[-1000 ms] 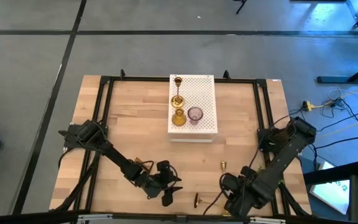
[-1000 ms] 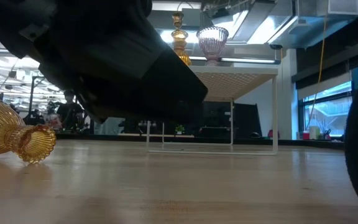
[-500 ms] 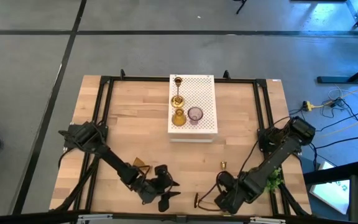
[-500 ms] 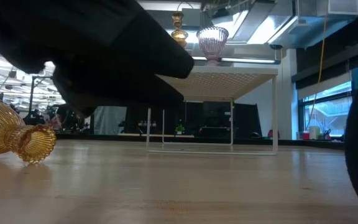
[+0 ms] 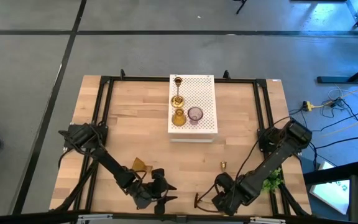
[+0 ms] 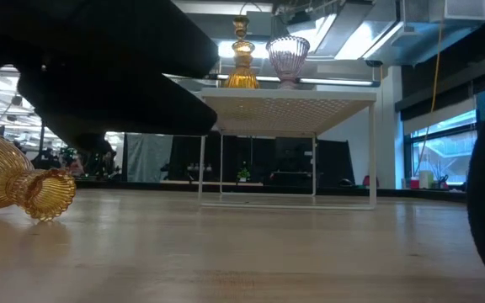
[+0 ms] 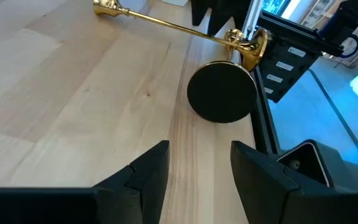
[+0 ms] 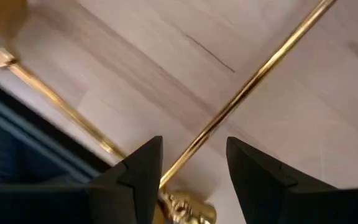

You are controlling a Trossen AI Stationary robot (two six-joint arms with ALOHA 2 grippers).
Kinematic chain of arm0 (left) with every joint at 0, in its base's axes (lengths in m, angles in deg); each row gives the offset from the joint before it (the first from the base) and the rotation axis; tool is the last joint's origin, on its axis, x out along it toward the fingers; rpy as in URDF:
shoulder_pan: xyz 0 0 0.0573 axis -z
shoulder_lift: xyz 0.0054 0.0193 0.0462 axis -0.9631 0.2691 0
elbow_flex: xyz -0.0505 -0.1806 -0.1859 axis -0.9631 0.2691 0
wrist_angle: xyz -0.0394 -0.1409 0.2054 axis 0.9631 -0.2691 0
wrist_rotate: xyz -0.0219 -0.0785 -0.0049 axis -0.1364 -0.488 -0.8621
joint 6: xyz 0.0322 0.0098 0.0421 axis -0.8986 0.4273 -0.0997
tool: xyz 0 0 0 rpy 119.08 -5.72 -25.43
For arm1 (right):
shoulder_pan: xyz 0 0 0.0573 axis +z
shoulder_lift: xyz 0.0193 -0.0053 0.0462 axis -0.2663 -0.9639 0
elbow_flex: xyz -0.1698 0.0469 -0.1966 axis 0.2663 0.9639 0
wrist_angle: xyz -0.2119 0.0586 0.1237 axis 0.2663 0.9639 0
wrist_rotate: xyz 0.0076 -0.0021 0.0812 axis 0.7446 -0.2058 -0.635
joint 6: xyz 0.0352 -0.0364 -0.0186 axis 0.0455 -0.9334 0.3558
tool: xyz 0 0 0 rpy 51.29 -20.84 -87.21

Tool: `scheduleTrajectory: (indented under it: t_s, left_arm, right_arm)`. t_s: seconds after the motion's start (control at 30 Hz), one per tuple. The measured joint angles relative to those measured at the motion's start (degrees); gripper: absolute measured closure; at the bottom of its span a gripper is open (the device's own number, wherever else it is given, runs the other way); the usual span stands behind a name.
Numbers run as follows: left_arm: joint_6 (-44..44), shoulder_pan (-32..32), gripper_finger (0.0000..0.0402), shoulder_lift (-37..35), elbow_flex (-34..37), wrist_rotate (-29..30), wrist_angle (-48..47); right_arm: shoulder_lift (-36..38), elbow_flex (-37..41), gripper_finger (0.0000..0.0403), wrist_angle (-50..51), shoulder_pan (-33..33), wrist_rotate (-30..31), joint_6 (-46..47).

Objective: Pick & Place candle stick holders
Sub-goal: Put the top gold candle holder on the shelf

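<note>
High view: left gripper and right gripper seen low at near table edge; fallen brass candlestick between them. Perforated box carries one brass holder, one amber glass holder and purple glass holder.

Low view: amber glass holder lying on side.

Left wrist: fingers parted, nothing held.

Right wrist: fingers apart, candlestick stem between, unclamped.

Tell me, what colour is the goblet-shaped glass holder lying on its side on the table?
Amber, with fine ribs: the lying glass holder shows best in the low view.
</note>
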Motion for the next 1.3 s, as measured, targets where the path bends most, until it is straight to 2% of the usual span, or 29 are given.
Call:
scheduleTrajectory:
  t_s: [0.13, 0.37, 0.53, 0.7, 0.97, 1.13, 1.3]
  left_arm:
    - [0.09, 0.38, 0.0236, 0.00, 0.01, 0.31, 0.20]
    - [0.54, 0.82, 0.0236, 0.00, 0.00, 0.61, 0.20]
    - [0.55, 1.17, 0.0236, 0.00, 0.01, 1.43, 0.18]
    - [0.53, 1.10, 0.0236, 0.00, -0.01, 1.51, 0.15]
    - [0.53, 1.06, 0.0236, 0.00, 0.00, 1.51, 0.07]
    - [0.55, 1.06, 0.0236, 0.00, 0.01, 1.56, 0.04]
    - [0.55, 1.08, 0.0236, 0.00, -0.01, 1.56, 0.02]
  right_arm:
    - [-1.96, 0.00, 0.0224, 0.71, 0.00, -2.04, -0.01]
    - [-4.79, -0.02, 0.0232, -0.61, -0.09, -2.04, 0.07]
    - [-5.51, -0.11, 0.0285, -1.04, -0.15, -2.49, 0.13]
    - [-5.78, -1.14, 0.0379, -0.27, -0.15, -3.00, -2.94]
    - [-5.85, -6.63, 0.0390, 8.45, -0.17, -2.06, -7.05]
    - [-5.85, -13.63, 0.0390, 18.90, -0.13, 1.89, -9.24]
    - [-5.85, -23.34, 0.0390, 33.09, 0.01, 13.63, -10.54]
